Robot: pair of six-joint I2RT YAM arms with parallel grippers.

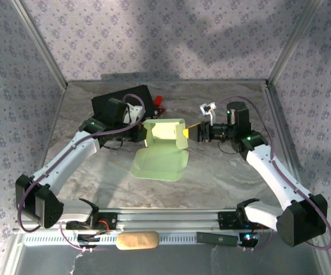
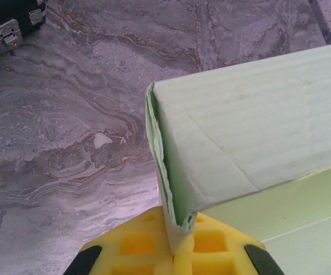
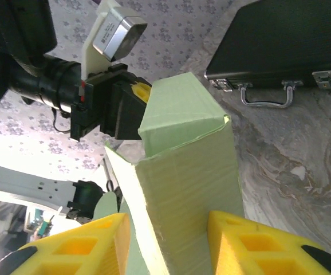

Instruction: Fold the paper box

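Note:
The paper box (image 1: pixel 165 130) is pale green card, partly folded: a raised hollow part stands over a flat panel (image 1: pixel 158 165) held up off the table. My left gripper (image 1: pixel 142 133) is at its left side. In the left wrist view its yellow fingers (image 2: pixel 137 243) are pinched shut on the lower edge of a box wall (image 2: pixel 257 132). My right gripper (image 1: pixel 188 132) is at the box's right end. In the right wrist view its jaws (image 3: pixel 168 220) stand on either side of the box's end (image 3: pixel 182 172).
A black case (image 1: pixel 122 100) with a metal handle (image 3: pixel 266 94) lies behind the box at the back left, a small red thing (image 1: pixel 158 102) beside it. A beige lump (image 1: pixel 137 240) rests on the front rail. Patterned walls enclose the marbled table (image 1: pixel 223 172).

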